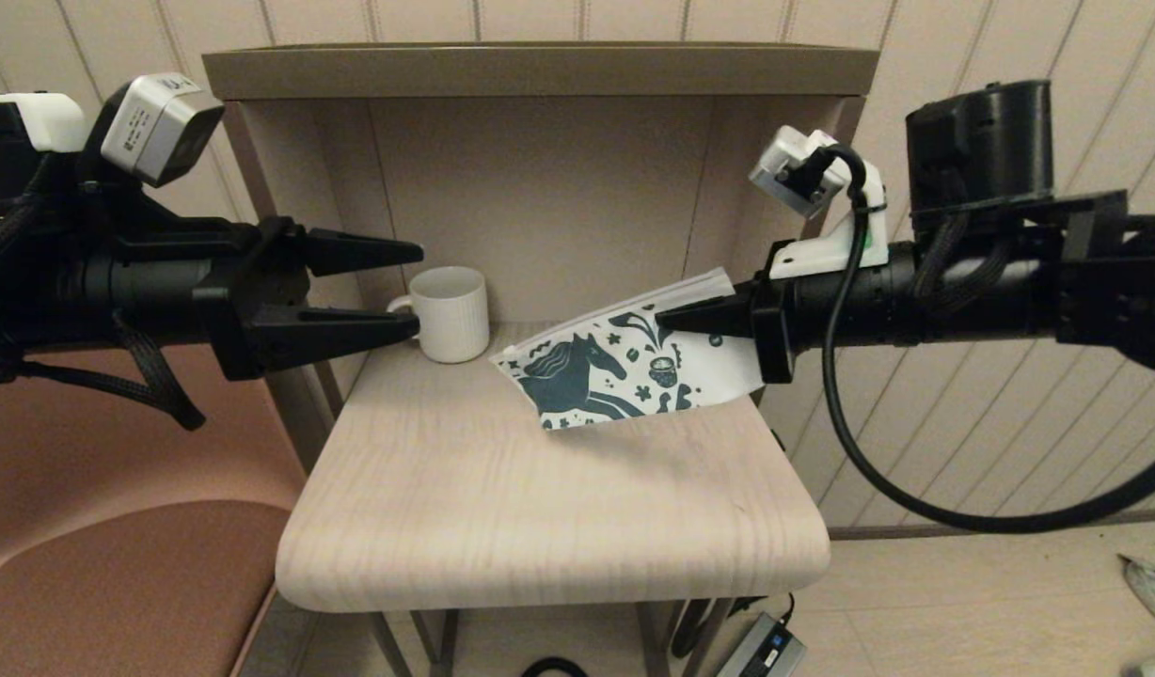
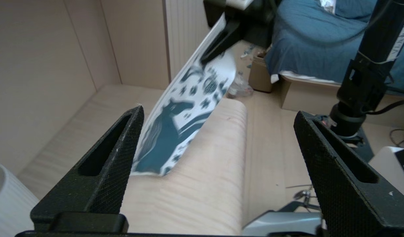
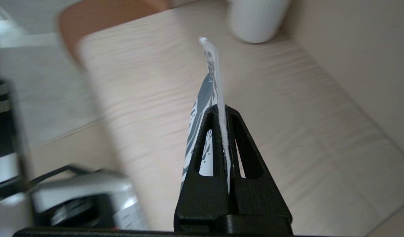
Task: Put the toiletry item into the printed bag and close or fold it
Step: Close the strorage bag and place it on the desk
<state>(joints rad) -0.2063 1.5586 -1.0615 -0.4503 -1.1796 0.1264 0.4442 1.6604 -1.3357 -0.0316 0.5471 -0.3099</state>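
The printed bag (image 1: 615,367), white with a dark teal horse and cup, hangs tilted above the wooden table. My right gripper (image 1: 660,320) is shut on its upper right edge. In the right wrist view the bag's edge (image 3: 211,65) runs out from between the closed fingers (image 3: 205,131). In the left wrist view the bag (image 2: 175,125) slopes down, its lower corner close over the table. My left gripper (image 1: 418,288) is open and empty at the table's left, beside the mug. The small white tube is out of view.
A white ribbed mug (image 1: 450,312) stands at the back left of the light wood table (image 1: 549,508), inside a beige alcove. A brown seat (image 1: 117,583) lies to the left. A power adapter (image 1: 761,649) and cables lie on the floor.
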